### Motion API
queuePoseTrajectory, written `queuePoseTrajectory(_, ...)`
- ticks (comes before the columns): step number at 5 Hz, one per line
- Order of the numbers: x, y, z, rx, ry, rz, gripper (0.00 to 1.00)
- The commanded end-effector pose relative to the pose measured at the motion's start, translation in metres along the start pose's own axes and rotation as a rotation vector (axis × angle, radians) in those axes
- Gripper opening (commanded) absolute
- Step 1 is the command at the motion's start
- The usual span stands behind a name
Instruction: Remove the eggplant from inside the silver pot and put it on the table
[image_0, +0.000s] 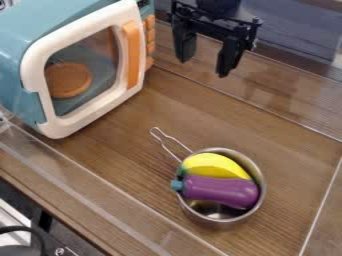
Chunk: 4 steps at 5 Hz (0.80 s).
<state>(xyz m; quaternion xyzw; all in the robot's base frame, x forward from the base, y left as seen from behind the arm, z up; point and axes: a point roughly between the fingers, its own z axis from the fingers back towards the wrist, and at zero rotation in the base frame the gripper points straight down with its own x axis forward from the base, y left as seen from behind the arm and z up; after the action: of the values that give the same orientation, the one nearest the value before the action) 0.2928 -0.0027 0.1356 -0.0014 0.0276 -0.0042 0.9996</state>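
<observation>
Eggplant (218, 190) lies inside the silver pot (222, 187), stem cap toward the pot's wire handle, touching a yellow toy food piece (221, 165) that sits behind it in the same pot. The pot rests on the table (120, 150), near its front edge. Gripper (205, 55) hangs well behind the pot beside the toy microwave (74, 62), fingers apart and empty; no legible writing anywhere.

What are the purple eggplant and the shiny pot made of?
The eggplant looks like glossy plastic: smooth purple skin with a bright highlight and a blue-green stem cap. The pot looks like polished metal: silvery, mirror-like rim and a thin wire handle. Both are guesses from the look alone.
</observation>
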Motion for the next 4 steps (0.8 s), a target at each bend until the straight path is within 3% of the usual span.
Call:
queuePoseTrajectory(1, -0.008, -0.006, -0.014, 0.005, 0.016, -0.057, 1.00)
queuePoseTrajectory(3, -0.038, -0.045, -0.029, 0.025, -0.016, -0.352, 1.00)
queuePoseTrajectory(4, -0.044, -0.053, -0.041, 0.030, -0.029, -0.442, 1.00)
